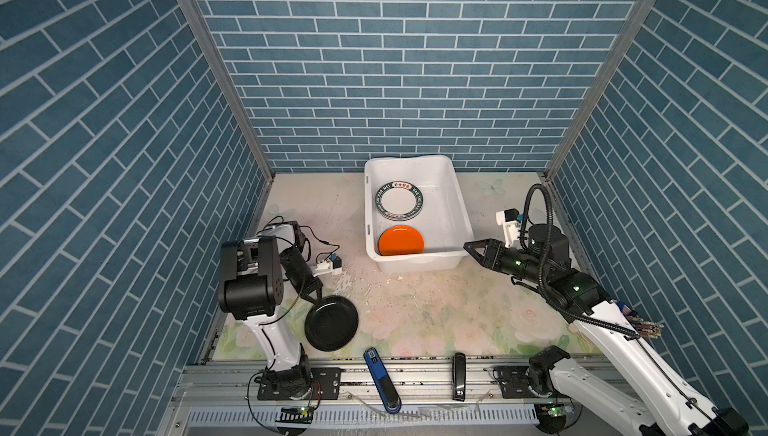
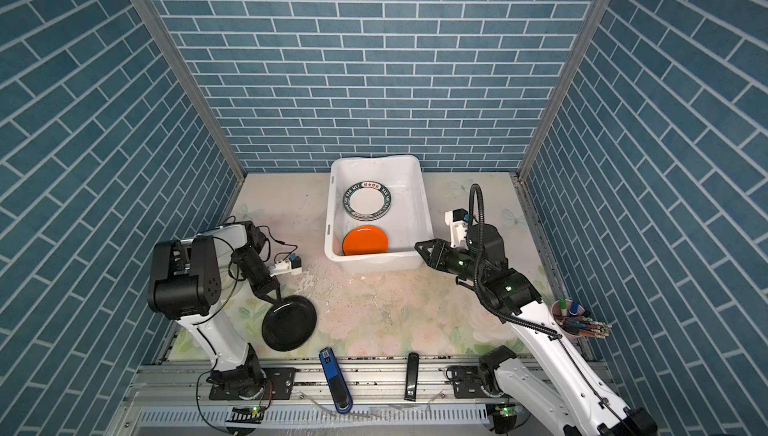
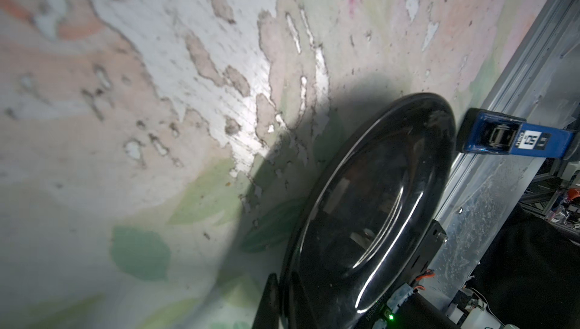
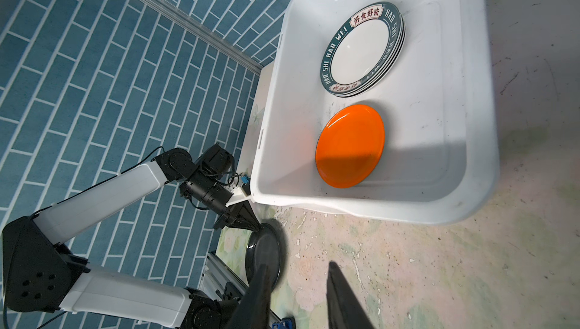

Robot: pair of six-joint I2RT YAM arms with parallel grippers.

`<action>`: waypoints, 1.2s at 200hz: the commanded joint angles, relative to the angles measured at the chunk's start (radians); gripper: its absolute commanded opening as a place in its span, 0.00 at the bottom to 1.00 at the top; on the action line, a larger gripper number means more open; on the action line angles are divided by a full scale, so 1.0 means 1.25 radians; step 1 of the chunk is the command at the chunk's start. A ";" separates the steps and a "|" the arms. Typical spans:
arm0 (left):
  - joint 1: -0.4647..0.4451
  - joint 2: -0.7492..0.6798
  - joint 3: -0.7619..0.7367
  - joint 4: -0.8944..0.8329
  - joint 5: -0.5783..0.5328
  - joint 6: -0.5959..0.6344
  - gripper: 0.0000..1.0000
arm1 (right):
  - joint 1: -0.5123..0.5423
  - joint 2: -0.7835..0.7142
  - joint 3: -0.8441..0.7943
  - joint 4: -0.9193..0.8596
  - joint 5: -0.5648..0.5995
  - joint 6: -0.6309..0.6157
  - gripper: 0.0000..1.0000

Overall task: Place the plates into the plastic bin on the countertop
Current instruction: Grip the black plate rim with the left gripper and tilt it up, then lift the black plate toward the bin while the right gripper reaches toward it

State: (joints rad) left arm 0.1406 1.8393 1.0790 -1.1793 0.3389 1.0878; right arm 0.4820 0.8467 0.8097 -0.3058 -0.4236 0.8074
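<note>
While the lettered plate (image 4: 361, 48) in the plastic bin (image 1: 457, 205) reads "HAO WEI" on its rim, the black plate (image 1: 331, 323) hangs tilted at lower left over the surface (image 1: 415, 309), its rim clenched in the left pincer (image 1: 314, 296). Right pincer (image 1: 468, 246) partly closed, empty, just beside the bin's near right corner.

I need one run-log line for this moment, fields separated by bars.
left gripper: shut on black plate rim | right gripper: partly closed, empty, near plastic bin | in bin: orange plate, lettered-rim plates stacked

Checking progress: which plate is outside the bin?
The round black plate, held by the left pincer; the round orange plate and teal-rimmed white stack lie in the white plastic bin.
</note>
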 commanded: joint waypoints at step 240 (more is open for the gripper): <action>0.009 -0.151 0.585 -0.391 0.062 -0.030 0.00 | 0.082 0.270 0.265 -0.023 -0.115 -0.116 0.40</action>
State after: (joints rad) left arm 0.1463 1.6688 1.7187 -1.5597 0.3691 1.0752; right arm 0.5266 1.1278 1.0504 -0.3130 -0.5377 0.7479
